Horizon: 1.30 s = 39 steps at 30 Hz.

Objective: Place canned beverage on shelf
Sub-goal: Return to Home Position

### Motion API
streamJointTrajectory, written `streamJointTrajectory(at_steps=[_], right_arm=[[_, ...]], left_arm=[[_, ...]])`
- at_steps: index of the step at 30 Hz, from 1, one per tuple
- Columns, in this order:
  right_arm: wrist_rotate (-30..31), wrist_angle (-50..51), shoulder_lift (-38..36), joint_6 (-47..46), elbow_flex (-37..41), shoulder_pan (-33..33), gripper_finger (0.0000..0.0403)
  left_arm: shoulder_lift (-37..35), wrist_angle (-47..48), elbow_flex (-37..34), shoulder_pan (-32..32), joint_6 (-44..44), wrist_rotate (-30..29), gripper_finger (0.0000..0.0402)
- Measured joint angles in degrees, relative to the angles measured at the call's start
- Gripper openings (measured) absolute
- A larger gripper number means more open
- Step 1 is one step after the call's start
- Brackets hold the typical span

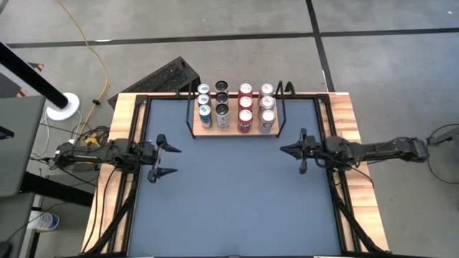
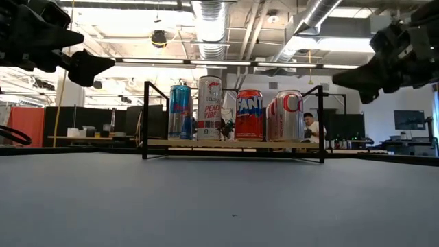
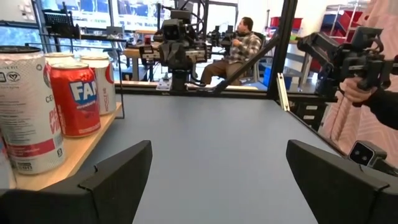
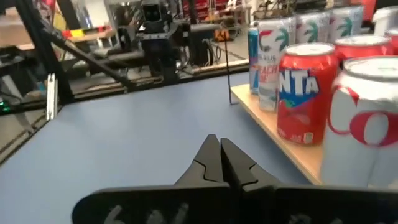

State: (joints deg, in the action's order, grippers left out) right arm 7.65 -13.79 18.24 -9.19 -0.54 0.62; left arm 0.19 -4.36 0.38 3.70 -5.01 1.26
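Dark-blue tabletop (image 1: 229,201) carries the shelf (image 1: 232,132) at its far edge, cans (image 1: 245,107) standing on it in four rows — left gripper (image 1: 176,160) spread wide, right gripper (image 1: 283,150) pinched together, both empty, hovering off its front corners

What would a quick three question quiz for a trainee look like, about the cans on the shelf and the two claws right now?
1. True or false: the left claw is holding a can.
2. How many cans stand on the shelf? A) eight B) twelve C) sixteen
3. Fill in: the fingers of the right claw are ____ (open or shut).
Key: 1 false, it is open and empty. 2 B, four columns of three. 3 shut.
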Motion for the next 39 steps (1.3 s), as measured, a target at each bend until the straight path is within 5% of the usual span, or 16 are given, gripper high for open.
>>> streamJointTrajectory(at_steps=[39], right_arm=[[-1.5,3.6,-2.9,0.1,0.1,0.3,0.0000]], left_arm=[[0.1,2.3,0.0,0.0,-2.8,-0.6,0.0361]])
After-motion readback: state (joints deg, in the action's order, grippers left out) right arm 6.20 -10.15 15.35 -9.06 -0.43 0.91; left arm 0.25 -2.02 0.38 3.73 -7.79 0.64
